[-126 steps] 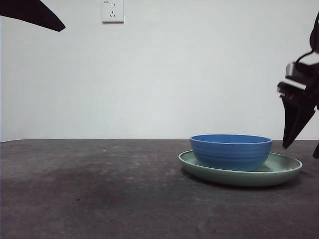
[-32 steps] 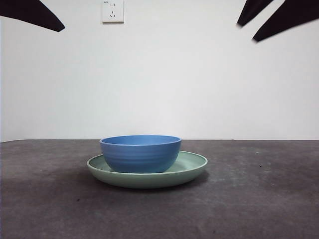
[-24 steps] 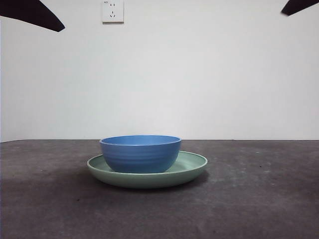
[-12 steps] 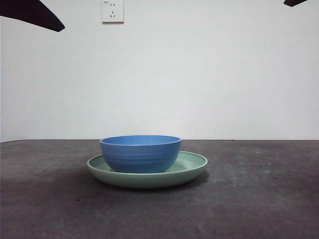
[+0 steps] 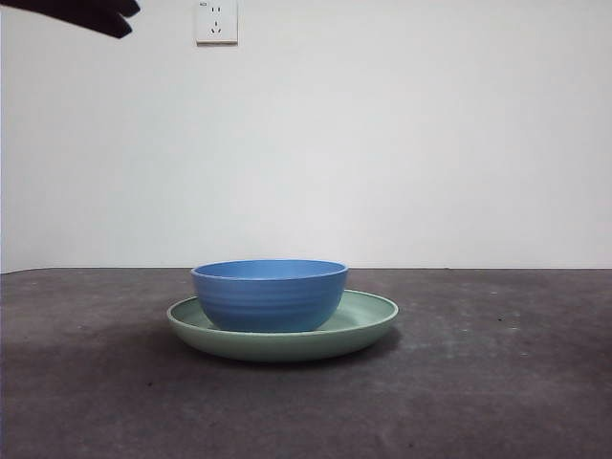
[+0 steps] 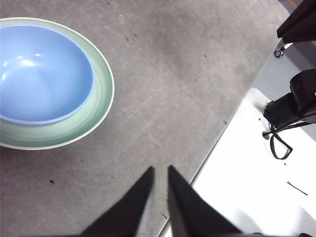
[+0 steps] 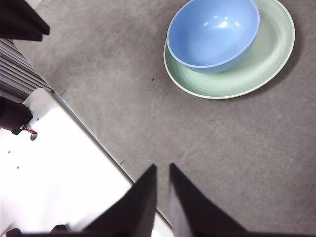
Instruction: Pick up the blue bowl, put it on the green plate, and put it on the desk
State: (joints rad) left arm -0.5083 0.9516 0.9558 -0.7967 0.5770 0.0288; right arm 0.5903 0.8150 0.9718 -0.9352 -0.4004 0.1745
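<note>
- Blue bowl (image 5: 270,295) seated inside the green plate (image 5: 368,323), off-centre toward one rim; plate flat on the desk (image 5: 497,382), near the middle of the front view.
- Since about five seconds ago: bowl and plate together shifted from the right side of the front view to the centre, with a dark gripper then hanging just beside the plate's rim.
- Since about a second ago: dark jaw tips at the upper right corner shrunk to a sliver, then gone from the front view altogether; dishes unmoved through that stretch.
- Left gripper (image 6: 159,170) high above the desk edge, jaws drawn nearly together around nothing; bowl (image 6: 42,74) and plate (image 6: 101,106) well apart from the tips, ahead and off to one side.
- Right gripper (image 7: 162,168) likewise raised over the desk edge, jaws nearly closed with only a thin slit and nothing between them; bowl (image 7: 212,32) and plate (image 7: 266,54) far ahead of the tips, no contact.
- Only a black tip at the front view's top left corner, slightly shifted from half a second ago; it is the left gripper's.
- Judged from this: bowl on plate, plate on desk, both grippers clear — task apparently complete, nothing left but staying clear of the stack.
</note>
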